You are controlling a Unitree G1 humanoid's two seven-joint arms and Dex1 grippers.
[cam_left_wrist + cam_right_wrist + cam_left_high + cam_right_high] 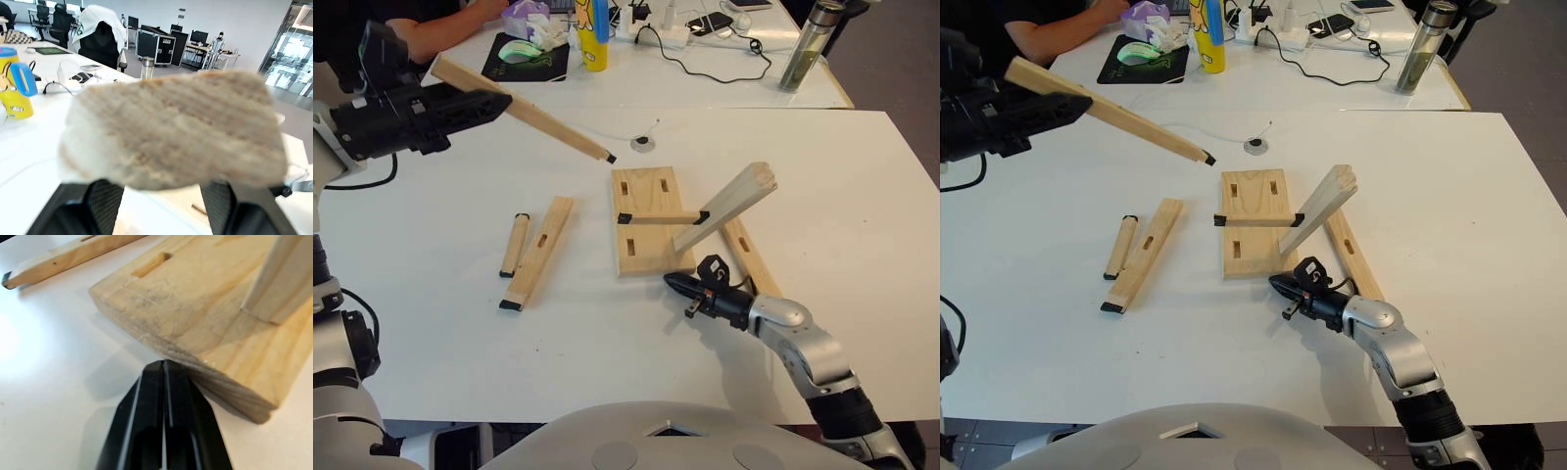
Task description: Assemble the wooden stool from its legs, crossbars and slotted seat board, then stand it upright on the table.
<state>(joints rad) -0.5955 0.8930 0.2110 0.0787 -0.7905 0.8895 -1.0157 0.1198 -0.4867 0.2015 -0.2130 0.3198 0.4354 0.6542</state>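
Four legs, two crossbars and one slotted seat board (644, 196) are counted. The board lies flat mid-bench (460, 352). The first leg (558, 127) is grasped by the left hand (494, 100) and held in the air over the far left (dark-capped end pointing right). The second leg (538, 253) lies flat at left, just beside the short crossbar (515, 245). The third leg (729, 204) leans tilted on the board. The fourth leg (754, 262) lies just right of the board. The other crossbar (661, 217) juts from the third leg, above the board. The right hand (674, 284) is clenched and empty, with its tip at the board's near edge.
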